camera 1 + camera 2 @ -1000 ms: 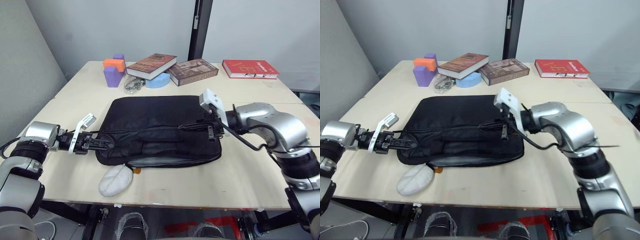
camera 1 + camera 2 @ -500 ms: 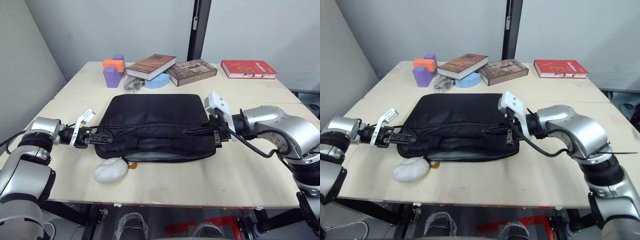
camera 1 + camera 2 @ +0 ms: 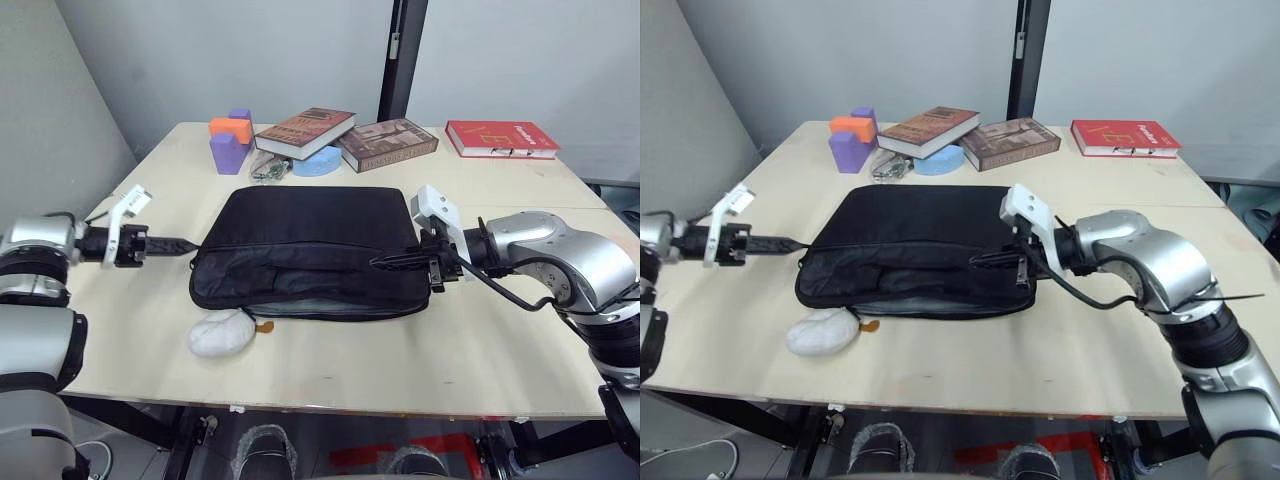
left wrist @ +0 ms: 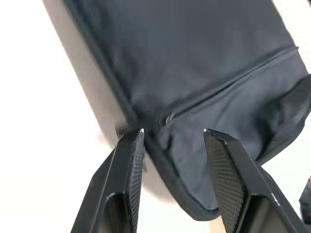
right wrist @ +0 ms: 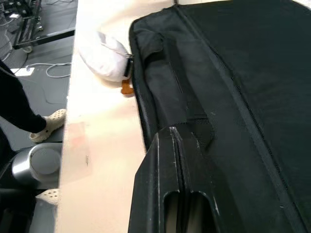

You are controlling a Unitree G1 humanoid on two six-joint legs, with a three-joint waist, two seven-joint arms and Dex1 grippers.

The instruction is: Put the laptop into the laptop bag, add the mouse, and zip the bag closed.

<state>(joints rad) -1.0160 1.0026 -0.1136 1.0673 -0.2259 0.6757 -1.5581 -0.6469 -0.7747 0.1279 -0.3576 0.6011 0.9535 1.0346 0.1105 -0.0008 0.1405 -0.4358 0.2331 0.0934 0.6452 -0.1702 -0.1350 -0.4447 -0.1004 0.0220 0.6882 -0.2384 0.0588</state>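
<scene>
The laptop bag (image 3: pixel 315 250) lies flat at the middle of the table (image 3: pixel 480 350), somewhat nearer the front edge, with its zip side toward that edge. Neither laptop nor mouse is to be seen on the table, so by judgement both are already inside; that cannot be confirmed, since the bag hides its contents. A pale seam shows along the bag's front edge, which suggests the zip is not fully run (whether it is partly open or merely catching light cannot be told). The remaining work therefore appears to be closing the zip. The left gripper (image 3: pixel 175 244) is off the bag's left end, just beside that corner; in the left wrist view its fingers (image 4: pixel 129 165) stand clearly apart with nothing between them, the bag's corner and zip line lying just beyond the tips. The right gripper (image 3: pixel 385 262) is over the bag near its right end; in the right wrist view its fingers are pressed together, tips over the black fabric, and whether they pinch a zip pull or a strap cannot be told. A white egg-like lump (image 3: pixel 222 333) with an orange bit lies against the bag's front left corner. Books and coloured blocks (image 3: pixel 230 139) sit along the far edge.
</scene>
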